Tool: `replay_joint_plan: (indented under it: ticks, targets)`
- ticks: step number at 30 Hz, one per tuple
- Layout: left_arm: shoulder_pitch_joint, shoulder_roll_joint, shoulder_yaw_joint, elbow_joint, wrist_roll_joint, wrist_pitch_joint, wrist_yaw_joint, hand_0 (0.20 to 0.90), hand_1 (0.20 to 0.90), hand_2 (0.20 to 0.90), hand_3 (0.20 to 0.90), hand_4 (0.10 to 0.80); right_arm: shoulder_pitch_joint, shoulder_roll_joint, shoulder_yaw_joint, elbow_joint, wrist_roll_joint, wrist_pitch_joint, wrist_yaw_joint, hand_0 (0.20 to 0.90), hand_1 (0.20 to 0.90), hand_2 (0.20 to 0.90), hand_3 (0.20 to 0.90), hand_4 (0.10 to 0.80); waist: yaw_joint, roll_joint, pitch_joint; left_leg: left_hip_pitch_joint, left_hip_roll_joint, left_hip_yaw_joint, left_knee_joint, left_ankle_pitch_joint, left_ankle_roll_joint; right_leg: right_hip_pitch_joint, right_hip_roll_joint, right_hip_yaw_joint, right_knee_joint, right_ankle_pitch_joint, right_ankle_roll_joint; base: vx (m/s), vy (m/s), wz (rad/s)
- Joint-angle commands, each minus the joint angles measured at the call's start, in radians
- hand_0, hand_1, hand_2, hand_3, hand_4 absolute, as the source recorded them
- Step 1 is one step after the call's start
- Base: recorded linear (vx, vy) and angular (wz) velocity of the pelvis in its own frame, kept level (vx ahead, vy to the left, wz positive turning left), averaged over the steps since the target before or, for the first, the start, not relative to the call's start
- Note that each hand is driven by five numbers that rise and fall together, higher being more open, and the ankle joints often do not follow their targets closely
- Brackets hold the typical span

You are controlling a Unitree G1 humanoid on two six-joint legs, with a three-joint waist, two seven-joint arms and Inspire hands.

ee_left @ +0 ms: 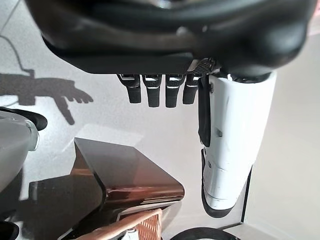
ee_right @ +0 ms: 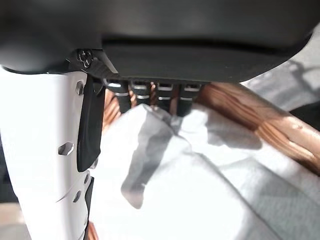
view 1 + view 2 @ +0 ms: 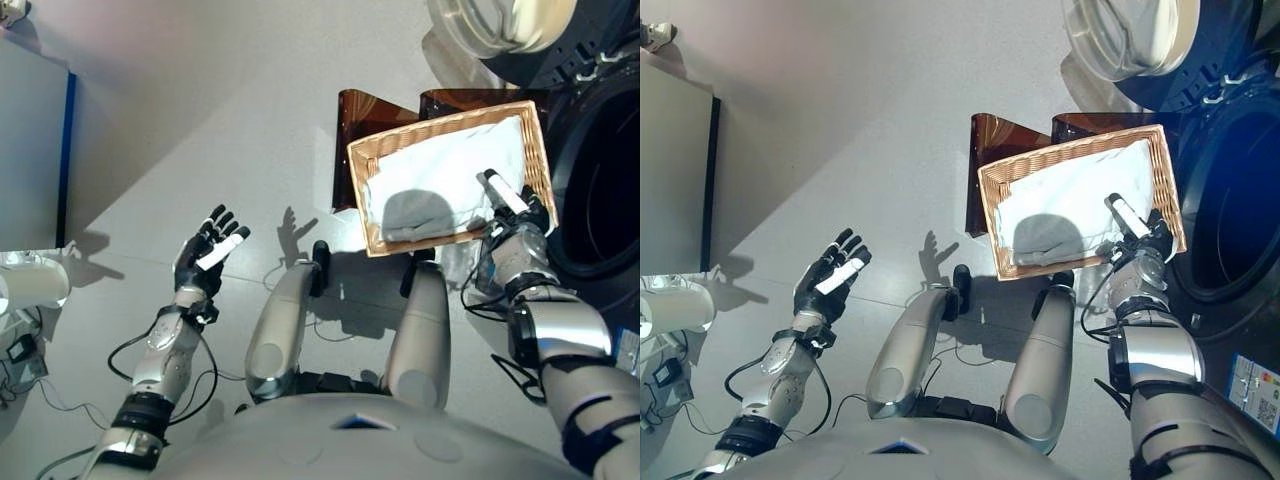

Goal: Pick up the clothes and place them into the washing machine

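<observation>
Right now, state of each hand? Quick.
Left hand: open, empty, over the floor.
Right hand: at the basket's corner over the white clothes; open, not gripping.

White clothes [image 3: 440, 180] lying crumpled in wicker basket [image 3: 372, 150], beside open dark washing machine [image 3: 600, 180]

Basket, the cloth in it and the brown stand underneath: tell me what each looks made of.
Basket: woven wicker or rattan, tan; plaited strands show along the rim. Slightly glossy.
Cloth: soft white fabric, probably cotton-like; it creases and folds in the right wrist view.
Brown stand: looks like tinted translucent acrylic or glass; glossy, with bright reflections on its edges in the left wrist view.
</observation>
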Motion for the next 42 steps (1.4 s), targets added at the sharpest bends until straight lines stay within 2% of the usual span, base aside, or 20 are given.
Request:
replay_joint_plan:
  ticks: [1,5,6,7,8,15,27,37,38,42]
  targets:
    - [0.021,0.08,0.056,-0.057,0.001,-0.061,0.006,0.9,0.9,0.9,0.9,0.8,-0.025,0.049,0.037,-0.092,-0.009,-0.023,0.057,0.9,0.9,0.9,0.9,0.8,0.017,-0.012,-0.038,-0.064,-0.022,0.05,0.039,-0.03,0.021,-0.011,0.003,0.0,0.012,-0.017,-0.02,0.0,0.0,0.0]
    - [0.026,0.081,0.059,-0.069,0.001,-0.06,0.01,0.9,0.9,0.9,0.9,0.8,-0.043,0.047,0.046,-0.098,-0.011,-0.022,0.06,0.9,0.9,0.9,0.9,0.8,0.018,-0.011,-0.033,-0.082,-0.017,0.055,0.069,-0.042,0.023,-0.035,0.003,0.006,0.044,-0.028,-0.024,-0.024,-0.002,-0.03]
    - [0.027,0.081,0.061,-0.071,0.001,-0.06,0.01,0.9,0.9,0.9,0.9,0.8,-0.05,0.048,0.052,-0.102,-0.014,-0.023,0.059,0.686,0.686,0.686,0.686,0.647,0.018,-0.011,-0.03,-0.09,-0.016,0.054,0.086,-0.047,0.024,-0.041,0.005,0.009,0.056,-0.032,-0.026,0.0,0.0,0.0]
    - [0.028,0.079,0.062,-0.074,-0.002,-0.06,0.01,0.9,0.9,0.9,0.9,0.8,-0.056,0.053,0.061,-0.106,-0.016,-0.022,0.063,0.411,0.411,0.411,0.411,0.451,0.018,-0.011,-0.023,-0.102,-0.012,0.058,0.115,-0.058,0.025,-0.052,0.006,0.011,0.079,-0.041,-0.03,0.0,0.0,0.0]
    - [0.028,0.079,0.064,-0.077,-0.005,-0.061,0.012,0.9,0.9,0.9,0.9,0.8,-0.058,0.056,0.062,-0.111,-0.014,-0.022,0.064,0.2,0.2,0.2,0.2,0.3,0.019,-0.013,-0.021,-0.107,-0.012,0.059,0.13,-0.064,0.025,-0.056,0.006,0.011,0.089,-0.046,-0.032,0.0,0.0,0.0]
    - [0.024,0.079,0.064,-0.071,0.0,-0.062,0.013,0.9,0.9,0.9,0.9,0.8,-0.058,0.074,0.075,-0.113,-0.019,-0.023,0.07,0.2,0.2,0.2,0.2,0.3,0.013,-0.02,-0.017,-0.114,-0.007,0.06,0.16,-0.084,0.026,-0.065,0.006,0.013,0.115,-0.06,-0.034,0.0,0.002,-0.01]
    - [0.02,0.081,0.074,-0.055,0.002,-0.063,0.01,0.9,0.9,0.9,0.9,0.8,-0.039,0.08,0.06,-0.111,-0.01,-0.025,0.081,0.2,0.2,0.2,0.2,0.3,0.014,-0.029,-0.027,-0.093,-0.015,0.063,0.116,-0.07,0.032,-0.053,0.007,0.014,0.08,-0.037,-0.031,0.001,0.001,0.0]
    - [0.002,0.055,0.07,0.011,0.009,-0.071,0.004,0.9,0.9,0.9,0.9,0.8,0.046,0.089,0.008,-0.142,0.044,-0.051,0.086,0.2,0.2,0.2,0.2,0.3,0.001,-0.039,-0.061,0.027,-0.033,0.06,-0.067,-0.011,0.033,0.059,0.005,0.006,-0.075,0.022,-0.004,0.017,0.006,-0.03]
    - [0.0,0.048,0.067,0.023,0.01,-0.071,0.001,0.9,0.9,0.9,0.9,0.8,0.059,0.089,0.002,-0.151,0.054,-0.054,0.091,0.2,0.2,0.2,0.2,0.3,-0.001,-0.037,-0.062,0.041,-0.033,0.065,-0.107,0.029,0.038,0.073,0.004,0.004,-0.112,0.06,-0.005,-0.033,0.004,-0.07]
    - [-0.004,0.024,0.061,0.057,0.019,-0.069,-0.004,0.9,0.9,0.9,0.9,0.8,0.117,0.104,-0.023,-0.182,0.092,-0.065,0.102,0.2,0.2,0.2,0.2,0.3,-0.011,-0.03,-0.076,0.127,-0.049,0.057,-0.202,0.063,0.031,0.167,-0.004,-0.005,-0.211,0.086,0.011,0.064,0.002,-0.05]
